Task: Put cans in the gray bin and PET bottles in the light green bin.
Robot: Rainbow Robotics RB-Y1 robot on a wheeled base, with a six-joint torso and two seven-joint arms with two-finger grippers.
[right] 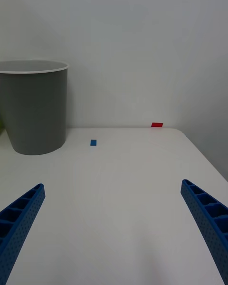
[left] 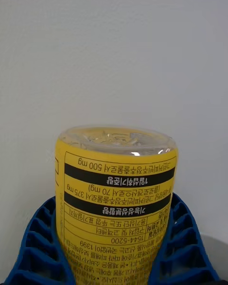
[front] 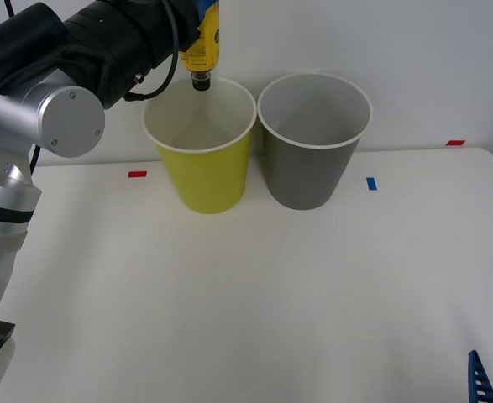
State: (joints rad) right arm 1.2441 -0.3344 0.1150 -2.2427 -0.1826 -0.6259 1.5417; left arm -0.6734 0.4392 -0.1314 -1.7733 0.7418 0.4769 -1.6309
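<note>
While the desk [front: 254, 294] holds the light green bin [front: 204, 172] beside the gray bin [front: 309, 172], the left hand [left: 114, 261] grips the PET bottle [front: 201, 50] cap-down over the green one. Next, let go. The right hand [right: 114, 228] waits, spread wide.

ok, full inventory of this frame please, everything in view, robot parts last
bottle: 1, yellow label with black print, dark cap; held cap-down above the light green bin's opening
light green bin: 1, yellow-green with white rim; back of the table, left of the gray bin
gray bin: 1, gray with white rim; back of the table, right of the green one
tape marks: 2 red, 1 blue; on the table
table: 1, white
left gripper: blue fingers closed around the bottle, raised over the green bin
right gripper: blue fingers open, low over the table's near right part
</note>
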